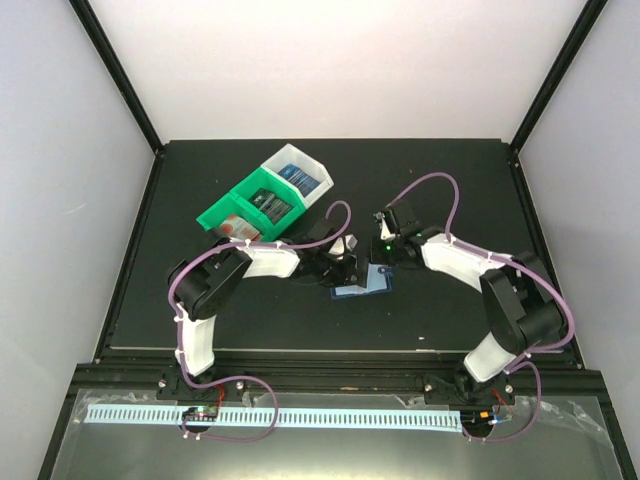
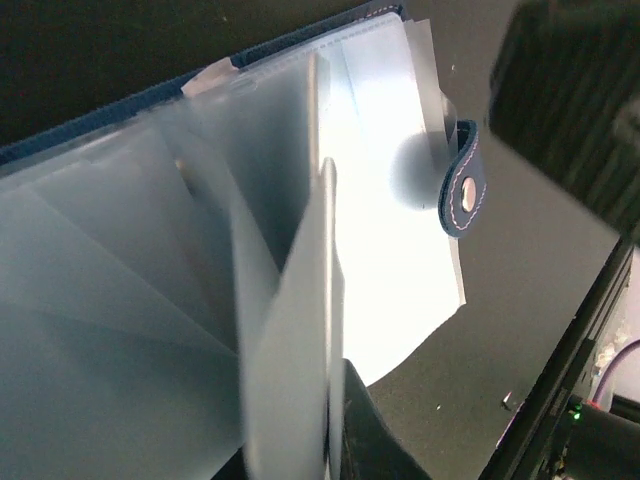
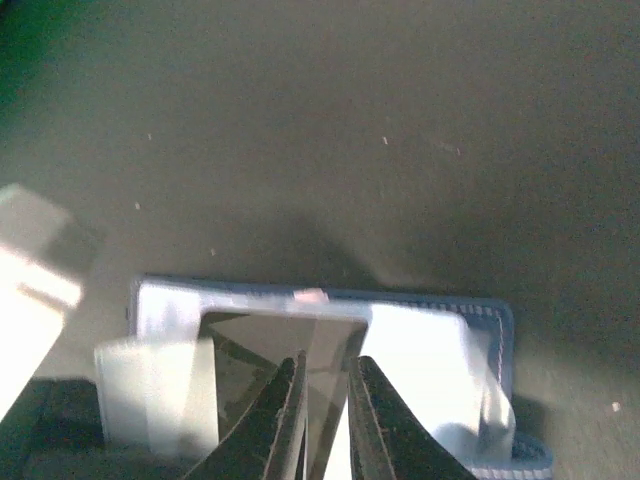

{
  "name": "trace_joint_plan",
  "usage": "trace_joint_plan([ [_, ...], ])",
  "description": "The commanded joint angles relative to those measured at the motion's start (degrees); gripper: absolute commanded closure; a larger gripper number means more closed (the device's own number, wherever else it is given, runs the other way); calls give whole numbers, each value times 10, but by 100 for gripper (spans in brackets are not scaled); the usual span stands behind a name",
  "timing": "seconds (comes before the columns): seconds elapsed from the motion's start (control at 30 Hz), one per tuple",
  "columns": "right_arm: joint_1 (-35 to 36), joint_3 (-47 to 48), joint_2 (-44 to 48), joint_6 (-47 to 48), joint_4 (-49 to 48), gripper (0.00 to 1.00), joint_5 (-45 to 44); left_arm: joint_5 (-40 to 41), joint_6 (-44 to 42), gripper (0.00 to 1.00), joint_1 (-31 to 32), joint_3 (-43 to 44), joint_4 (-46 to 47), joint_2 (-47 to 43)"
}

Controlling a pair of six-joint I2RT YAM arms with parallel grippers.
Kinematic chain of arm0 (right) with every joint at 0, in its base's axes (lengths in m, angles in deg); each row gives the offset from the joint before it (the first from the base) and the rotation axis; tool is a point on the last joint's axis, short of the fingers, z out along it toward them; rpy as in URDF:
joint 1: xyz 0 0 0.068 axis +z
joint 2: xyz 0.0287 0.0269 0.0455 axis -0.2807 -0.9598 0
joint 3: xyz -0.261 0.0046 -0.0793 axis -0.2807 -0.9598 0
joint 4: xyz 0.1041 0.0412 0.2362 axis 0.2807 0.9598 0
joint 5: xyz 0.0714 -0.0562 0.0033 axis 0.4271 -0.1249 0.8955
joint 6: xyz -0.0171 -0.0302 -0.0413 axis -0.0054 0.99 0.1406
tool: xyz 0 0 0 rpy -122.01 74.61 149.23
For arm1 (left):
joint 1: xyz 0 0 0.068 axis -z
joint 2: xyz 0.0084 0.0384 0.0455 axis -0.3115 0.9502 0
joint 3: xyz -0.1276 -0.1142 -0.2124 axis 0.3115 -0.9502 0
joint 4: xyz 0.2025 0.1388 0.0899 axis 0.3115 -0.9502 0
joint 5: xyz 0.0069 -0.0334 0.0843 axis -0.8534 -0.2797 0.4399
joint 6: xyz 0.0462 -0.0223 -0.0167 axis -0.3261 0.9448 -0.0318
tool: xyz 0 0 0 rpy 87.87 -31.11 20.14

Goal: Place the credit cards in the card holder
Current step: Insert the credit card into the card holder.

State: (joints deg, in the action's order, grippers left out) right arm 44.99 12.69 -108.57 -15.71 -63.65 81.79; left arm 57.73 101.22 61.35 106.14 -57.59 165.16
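Open card holder (image 1: 365,283) on tabletop (image 1: 450,180) between arms; left claw (image 1: 348,268) pinched shut on one clear sleeve, right claw (image 3: 328,375) barely parted over sleeves, hold uncertain; credit cards (image 1: 272,205) sit in bin (image 1: 213,216), so loading looks mostly undone.

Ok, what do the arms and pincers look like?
The left arm and right arm have white links between black joints, each with a looping purple cable. A green light glows near the right wrist. The right pincer has slim dark fingers.
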Motion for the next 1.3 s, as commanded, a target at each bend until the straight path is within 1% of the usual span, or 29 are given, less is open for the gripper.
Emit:
trace_joint_plan([
  [0.0, 1, 39, -44, -7, -13, 84, -17, 27, -34, 98, 2, -15, -17, -8],
  [0.17, 1, 77, -92, -10, -13, 82, -17, 28, -46, 98, 1, -15, -15, -7],
  [0.3, 2, 103, -122, -1, -6, 82, 22, 31, -48, 96, 2, -14, -18, -3],
  [0.47, 1, 89, -121, 10, -9, 82, 74, 32, -47, 90, 1, -11, -21, 3],
  [0.63, 1, 67, -116, 13, -21, 83, 128, 37, -45, 90, 1, -8, -26, 9],
  [0.73, 1, 60, -109, 7, -26, 84, 141, 43, -44, 92, 2, -10, -30, 8],
  [0.8, -1, 56, -99, 1, -29, 84, 135, 46, -42, 95, 1, -11, -33, 8],
  [0.9, -2, 44, -72, -22, -31, 83, 88, 48, -40, 98, 0, -13, -33, 8],
  [1.0, -2, 31, -46, -34, -19, 80, 45, 49, -37, 99, 0, -15, -33, 6],
  [1.1, -3, 17, -32, -43, -3, 79, 26, 51, -33, 98, 0, -15, -39, 4],
  [1.27, 0, -5, -28, -40, 13, 83, 6, 54, -20, 99, -1, -14, -48, 1],
])
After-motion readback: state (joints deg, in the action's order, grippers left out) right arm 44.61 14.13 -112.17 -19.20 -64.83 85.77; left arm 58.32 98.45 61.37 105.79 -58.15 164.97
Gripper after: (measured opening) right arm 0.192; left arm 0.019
